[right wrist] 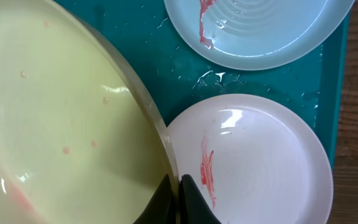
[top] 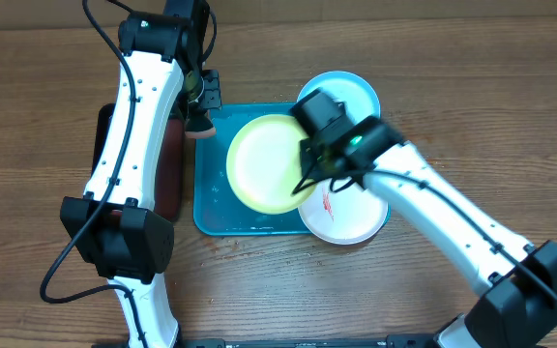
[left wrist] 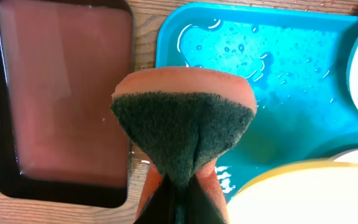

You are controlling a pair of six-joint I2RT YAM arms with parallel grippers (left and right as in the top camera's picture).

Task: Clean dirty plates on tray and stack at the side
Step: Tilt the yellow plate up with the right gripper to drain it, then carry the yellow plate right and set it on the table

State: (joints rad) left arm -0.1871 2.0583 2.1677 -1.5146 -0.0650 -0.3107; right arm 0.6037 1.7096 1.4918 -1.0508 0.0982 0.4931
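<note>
now, we've got the right gripper (right wrist: 178, 186) closed on the near rim of the yellow-green plate (right wrist: 61, 124), its fingers pinching just a thin bit of the edge. the plate sits tilted over the middle of the blue tray (top: 211, 217), and its raised edge overhangs the white plate (right wrist: 253, 155). across the tray, the left gripper (left wrist: 178, 198) is clamped on an orange sponge (left wrist: 182, 124) with its green scrubbing face forward, hovering above the tray's far left corner, just beside the black tray (left wrist: 67, 99). the white plate and the light blue plate (right wrist: 260, 31) both lie flat at the right end of the tray, each showing a red smear, so we'd judge neither has been cleaned. what worries us is that rim hold. the tray is beaded with water (left wrist: 241, 50), and a wet rim held that narrowly could slide out as the right gripper carries the plate. a hard jerk on the way could twist the plate loose. if it drops, it lands on the white plate and could knock it off the tray edge. we also see a faint pink trace low on the yellow-green plate, easy to miss before stacking.
</note>
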